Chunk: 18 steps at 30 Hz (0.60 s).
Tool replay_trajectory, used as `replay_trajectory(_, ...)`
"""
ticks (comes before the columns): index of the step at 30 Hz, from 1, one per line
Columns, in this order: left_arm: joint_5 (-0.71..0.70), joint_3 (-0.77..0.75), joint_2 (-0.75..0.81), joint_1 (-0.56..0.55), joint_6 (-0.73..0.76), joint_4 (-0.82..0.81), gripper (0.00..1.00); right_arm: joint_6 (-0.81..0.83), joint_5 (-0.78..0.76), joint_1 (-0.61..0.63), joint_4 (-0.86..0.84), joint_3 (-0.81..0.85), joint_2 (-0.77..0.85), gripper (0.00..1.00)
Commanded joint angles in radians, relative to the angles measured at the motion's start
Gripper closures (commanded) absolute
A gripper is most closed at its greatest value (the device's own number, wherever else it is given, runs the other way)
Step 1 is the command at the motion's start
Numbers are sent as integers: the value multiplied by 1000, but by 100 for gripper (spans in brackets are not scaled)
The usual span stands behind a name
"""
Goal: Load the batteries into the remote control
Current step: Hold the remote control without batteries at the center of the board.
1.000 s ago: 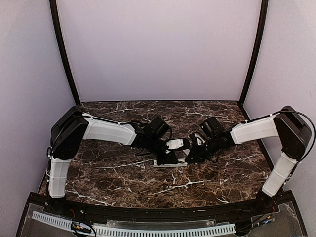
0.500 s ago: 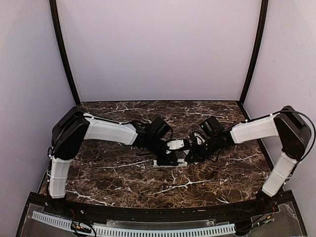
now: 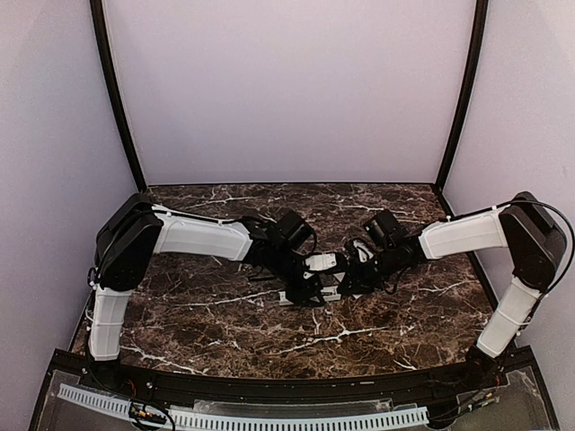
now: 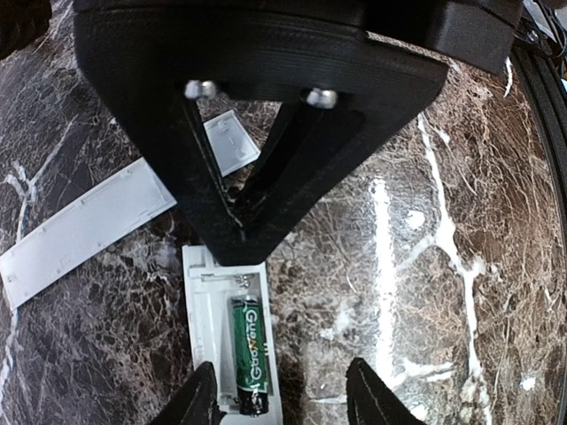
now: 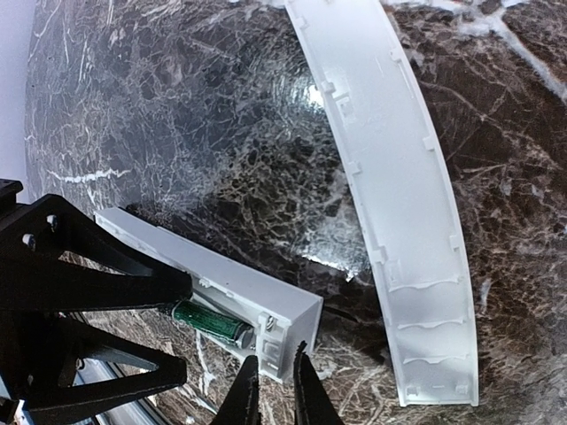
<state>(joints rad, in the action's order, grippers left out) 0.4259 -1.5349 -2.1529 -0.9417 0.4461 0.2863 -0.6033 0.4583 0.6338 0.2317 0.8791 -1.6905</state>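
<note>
The white remote control (image 4: 202, 347) lies on the marble with its recess facing up; it also shows in the right wrist view (image 5: 232, 276) and, mostly hidden, in the top view (image 3: 289, 299). One battery (image 4: 249, 352), green with a dark end, lies in the recess and shows in the right wrist view (image 5: 205, 320). I see no other battery. My left gripper (image 4: 283, 398) is open and straddles the remote at the battery. My right gripper (image 5: 273, 386) is shut to a narrow gap, tips against the remote's end by the spring.
The flat white cover strip (image 5: 397, 212) lies loose on the marble beside the remote, and shows in the left wrist view (image 4: 81, 232) and the top view (image 3: 321, 261). Both arms meet over the table's middle. Dark marble (image 3: 225, 328) lies all round.
Both grippers have stayed where they were over the remote. The remote and cover strip have stayed in place.
</note>
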Motion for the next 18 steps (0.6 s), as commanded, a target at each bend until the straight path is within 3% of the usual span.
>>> replay_trajectory(1,5,-15,11,-5,15,43,50,17,-26,-4,18,29,22,87)
replay_trajectory(7,9,10,56,-3,16,16,39,28,-39,-7,43,40,32,86)
replay_trajectory(18,-124,296,260,40,-42,-164,21,68,-74,-19,111,78,101,80)
